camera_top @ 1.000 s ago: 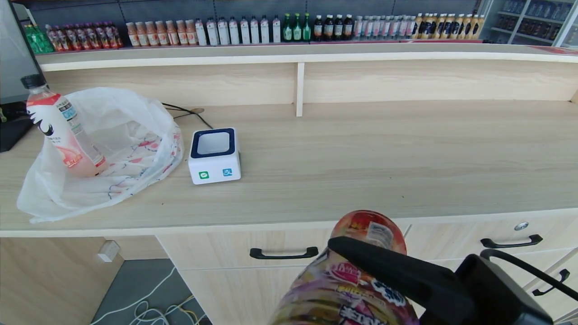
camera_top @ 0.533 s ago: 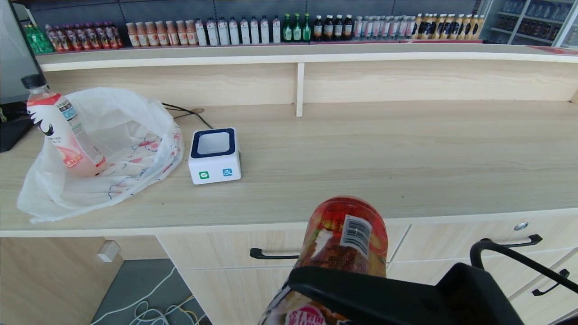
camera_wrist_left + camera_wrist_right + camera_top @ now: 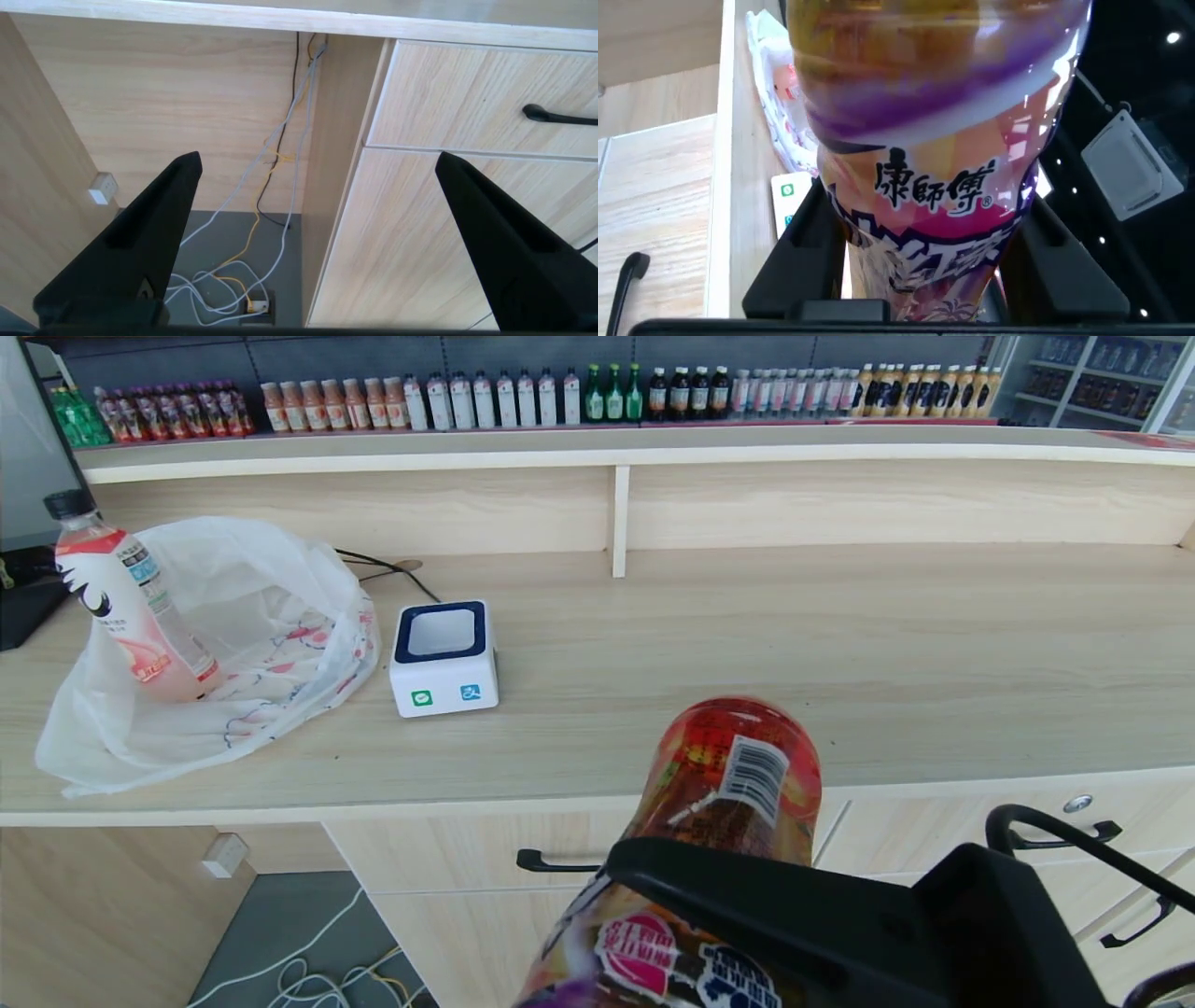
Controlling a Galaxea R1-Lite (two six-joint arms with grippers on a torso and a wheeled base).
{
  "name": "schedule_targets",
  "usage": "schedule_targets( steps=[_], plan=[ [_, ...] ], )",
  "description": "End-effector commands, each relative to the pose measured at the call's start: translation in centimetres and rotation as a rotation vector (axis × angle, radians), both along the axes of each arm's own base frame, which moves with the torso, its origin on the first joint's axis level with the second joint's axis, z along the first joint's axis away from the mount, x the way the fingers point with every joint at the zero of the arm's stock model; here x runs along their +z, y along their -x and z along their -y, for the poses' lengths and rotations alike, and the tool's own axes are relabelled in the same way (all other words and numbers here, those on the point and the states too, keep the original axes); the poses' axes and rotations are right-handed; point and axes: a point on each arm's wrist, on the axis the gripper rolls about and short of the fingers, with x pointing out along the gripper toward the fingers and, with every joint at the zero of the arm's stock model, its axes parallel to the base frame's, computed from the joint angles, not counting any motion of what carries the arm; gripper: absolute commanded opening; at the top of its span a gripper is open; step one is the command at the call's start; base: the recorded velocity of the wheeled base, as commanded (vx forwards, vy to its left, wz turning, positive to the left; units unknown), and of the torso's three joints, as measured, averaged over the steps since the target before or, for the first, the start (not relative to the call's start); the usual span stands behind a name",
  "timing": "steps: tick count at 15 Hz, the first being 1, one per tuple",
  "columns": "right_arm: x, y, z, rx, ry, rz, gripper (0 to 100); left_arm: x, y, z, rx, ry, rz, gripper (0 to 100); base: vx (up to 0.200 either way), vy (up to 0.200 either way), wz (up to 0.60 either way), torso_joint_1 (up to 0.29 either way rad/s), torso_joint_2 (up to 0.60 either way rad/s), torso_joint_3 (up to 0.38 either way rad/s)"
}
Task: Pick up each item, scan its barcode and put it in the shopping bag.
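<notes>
Left pincer: jaws spread wide with nothing between them, hanging low in front of the drawer fronts under the worktop edge.
Pink bottle: stands tilted inside the shopping bag.
Shopping bag: thin white plastic, slumped open on the left of the worktop. It is soft and looks likely to fold shut if nudged.
Scanner: small white box just right of the bag, with its window facing up.
Held bottle: in the air at the near worktop edge, well right of the scanner. Its barcode faces up.
Handling: it looks full, so fairly heavy. The body is stiff but the label sleeve is glossy and may slip.
Where to hold: mid-body, leaving the barcode uncovered.
Right pincer: closed around the held bottle's middle, one finger on each side.
</notes>
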Motion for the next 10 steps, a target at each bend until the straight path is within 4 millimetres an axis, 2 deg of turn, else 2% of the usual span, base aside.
schedule_targets(
  steps=[1, 10],
  plan=[
    [0.08, -0.09, 0.13, -0.008, -0.004, 0.005, 0, 0.00, 0.00, 0.00, 0.000, 0.000, 0.001, 100, 0.000, 0.000, 0.00, 0.000, 0.00, 0.000],
    [0.45, -0.34, 0.60, -0.057, 0.004, 0.081, 0, 0.00, 0.00, 0.00, 0.000, 0.000, 0.001, 100, 0.000, 0.000, 0.00, 0.000, 0.00, 0.000]
  ],
)
